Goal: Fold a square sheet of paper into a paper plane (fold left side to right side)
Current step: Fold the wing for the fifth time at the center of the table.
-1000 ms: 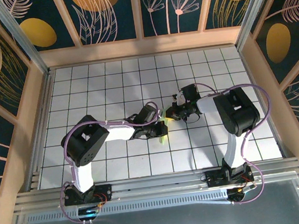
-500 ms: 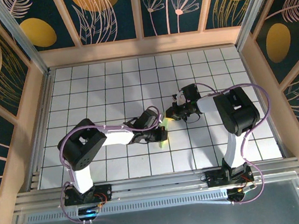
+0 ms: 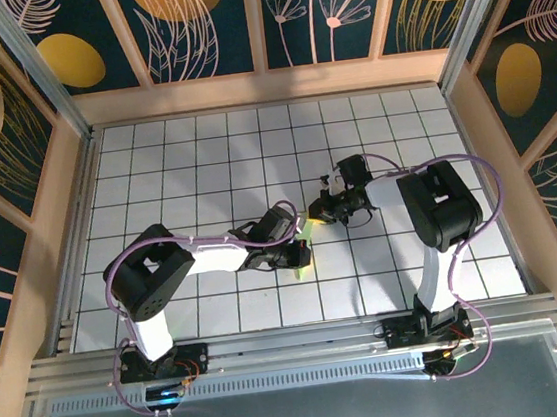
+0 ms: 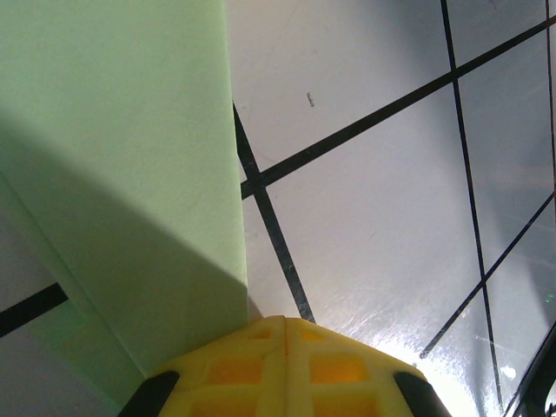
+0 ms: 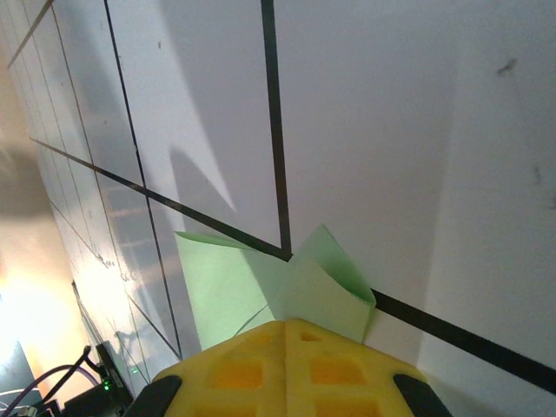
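A thin pale mint-green sheet of paper (image 4: 122, 156), already creased into layers, lies near the middle of the white gridded tabletop (image 3: 202, 157), between the two arms' tips. It looks feather-light, limp and easy to crumple or tear. It would probably slide on the glossy tiles, so one part should be pinned while another is moved.

The left claw (image 4: 285, 360) is pressed together at the edge of a broad flat panel of the paper. The right claw (image 5: 287, 360) is also pressed together, right at a small raised flap by a grid line. I cannot tell whether either claw has a layer pinched.

The best holds appear to be free corners and that lifted flap, not the flat middle. Bare tiles lie on every side, and the wooden rails (image 3: 265, 87) are well apart from the paper. The two claws sit near each other, which is the tightest clearance.
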You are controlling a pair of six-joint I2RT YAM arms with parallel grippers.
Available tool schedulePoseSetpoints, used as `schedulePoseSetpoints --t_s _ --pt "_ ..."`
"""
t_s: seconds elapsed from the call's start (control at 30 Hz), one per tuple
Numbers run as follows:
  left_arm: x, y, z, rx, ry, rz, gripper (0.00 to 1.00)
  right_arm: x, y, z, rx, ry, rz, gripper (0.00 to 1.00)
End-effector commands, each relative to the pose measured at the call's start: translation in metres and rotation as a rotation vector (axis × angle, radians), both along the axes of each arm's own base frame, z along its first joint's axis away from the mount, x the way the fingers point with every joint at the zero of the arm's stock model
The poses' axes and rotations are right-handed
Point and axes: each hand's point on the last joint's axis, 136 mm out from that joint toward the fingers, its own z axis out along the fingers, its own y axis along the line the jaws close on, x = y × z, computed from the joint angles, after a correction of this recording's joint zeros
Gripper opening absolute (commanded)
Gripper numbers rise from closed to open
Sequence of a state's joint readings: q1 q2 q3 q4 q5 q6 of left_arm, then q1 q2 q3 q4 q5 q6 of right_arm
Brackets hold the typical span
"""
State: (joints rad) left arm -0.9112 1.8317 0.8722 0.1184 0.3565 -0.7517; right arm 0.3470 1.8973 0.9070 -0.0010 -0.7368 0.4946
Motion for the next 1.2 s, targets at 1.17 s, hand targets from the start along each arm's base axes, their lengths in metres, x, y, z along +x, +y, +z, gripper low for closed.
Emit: schedulePoseSetpoints --t_s 1.17 --pt "-0.059 0.021 -0.011 0.055 0.066 -0.148 0.02 -0.016 -0.043 -0.074 -0.363 0.093 -0.038 0.00"
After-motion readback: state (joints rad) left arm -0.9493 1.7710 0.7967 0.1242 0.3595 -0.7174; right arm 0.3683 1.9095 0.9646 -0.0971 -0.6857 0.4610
